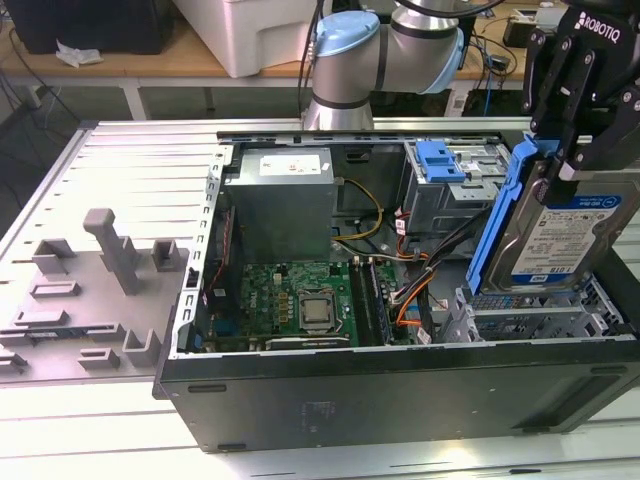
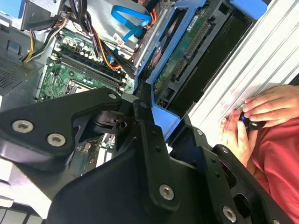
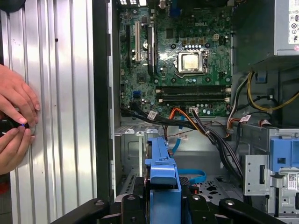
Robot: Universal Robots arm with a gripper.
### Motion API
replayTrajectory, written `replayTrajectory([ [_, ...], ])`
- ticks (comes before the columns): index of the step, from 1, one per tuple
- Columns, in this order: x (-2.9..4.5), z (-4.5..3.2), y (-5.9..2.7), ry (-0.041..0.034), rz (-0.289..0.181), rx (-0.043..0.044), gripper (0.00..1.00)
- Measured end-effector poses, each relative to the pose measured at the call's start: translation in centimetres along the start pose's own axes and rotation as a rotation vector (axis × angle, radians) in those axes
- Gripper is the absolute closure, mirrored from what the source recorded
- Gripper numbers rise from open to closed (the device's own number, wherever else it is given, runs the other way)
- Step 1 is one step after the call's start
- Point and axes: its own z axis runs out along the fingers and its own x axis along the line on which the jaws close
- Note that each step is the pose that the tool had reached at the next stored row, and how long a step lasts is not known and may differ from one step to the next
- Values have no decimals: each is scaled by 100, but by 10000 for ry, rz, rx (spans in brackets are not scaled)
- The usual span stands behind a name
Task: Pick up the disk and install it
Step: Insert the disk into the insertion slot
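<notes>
The disk [image 1: 565,240] stands on edge, tilted, at the exterior view's right end of the open computer case [image 1: 400,390]; its label side faces the exterior camera, with the blue frame [image 1: 497,220] along its edges; the lower end sits at the metal drive cage [image 1: 530,320], cannot tell if touching. The gripper [image 1: 560,160] is clamped on the disk's upper edge, fingers closed against it, under the robot arm [image 1: 380,50].

The second wrist view shows the disk's other face, a green circuit board [image 2: 187,49] with a connector, seen past the black gripper linkage. The first wrist view shows the frame edge-on, over the cage.

Outward in the exterior view: motherboard [image 1: 290,295] on the case floor; bundled cables [image 1: 420,290] between it and the cage; grey power supply [image 1: 280,200] at the back; blue latch [image 1: 437,160] on the rear bay; grey fixture blocks [image 1: 110,250] on the ribbed table [image 1: 120,170] at the exterior view's left.

Both wrist views show a person's hands [image 3: 14,100] on the table beside the case, fingers around a small dark object [image 3: 7,126]; the second wrist view adds a red garment [image 2: 280,163].
</notes>
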Motion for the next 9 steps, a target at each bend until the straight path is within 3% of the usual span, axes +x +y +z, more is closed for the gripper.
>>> replayTrajectory([
  [9,20,26,0,-1,0,0,63],
])
